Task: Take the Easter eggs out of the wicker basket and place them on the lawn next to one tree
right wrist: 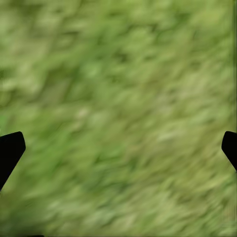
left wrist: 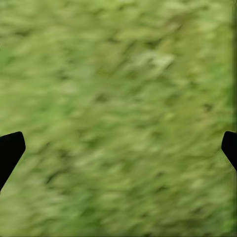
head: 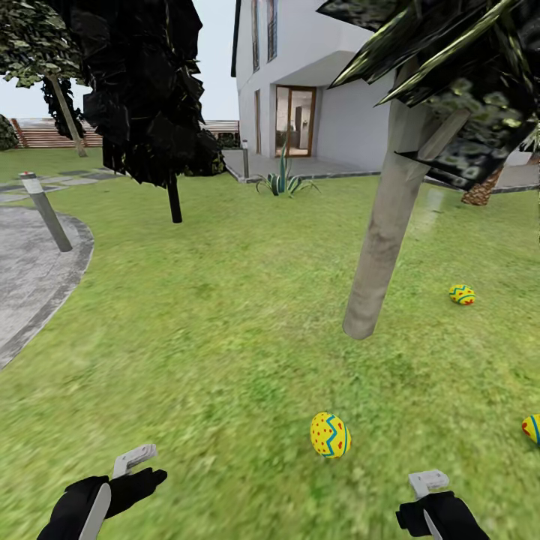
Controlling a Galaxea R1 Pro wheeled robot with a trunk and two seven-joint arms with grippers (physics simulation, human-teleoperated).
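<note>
From my head, the lawn point(head: 225, 322) spreads green and mottled ahead of me, up to a white house point(head: 322, 82) with a glass door at the back. A grey paved patch point(head: 30, 270) curves in at the left, with a short bollard point(head: 46, 212) leaning at its edge. A spiky plant point(head: 283, 180) sits near the house terrace. The tree point(head: 379, 247) rises just ahead and to the right, its pale trunk slanting up into dark leaves. A darker tree point(head: 161, 97) stands farther back on the left.

Three eggs lie on the grass around that pale trunk. One egg point(head: 330, 434) is nearest me, in front of the trunk's foot. A second egg point(head: 462, 294) rests to the right of the trunk, a little beyond it. A third egg point(head: 532, 428) is cut by the right edge of the view, well apart from the first.

My left fingers point(head: 139, 459) show at the bottom left and my right fingers point(head: 429, 483) at the bottom right, both above bare grass and touching no egg.

From my left wrist, I see blurred grass, with my two dark fingertips point(left wrist: 11, 150) at opposite edges: spread wide, holding nothing.

From my right wrist, it is the same: blurred grass, fingertips point(right wrist: 11, 150) far apart, nothing between them.
</note>
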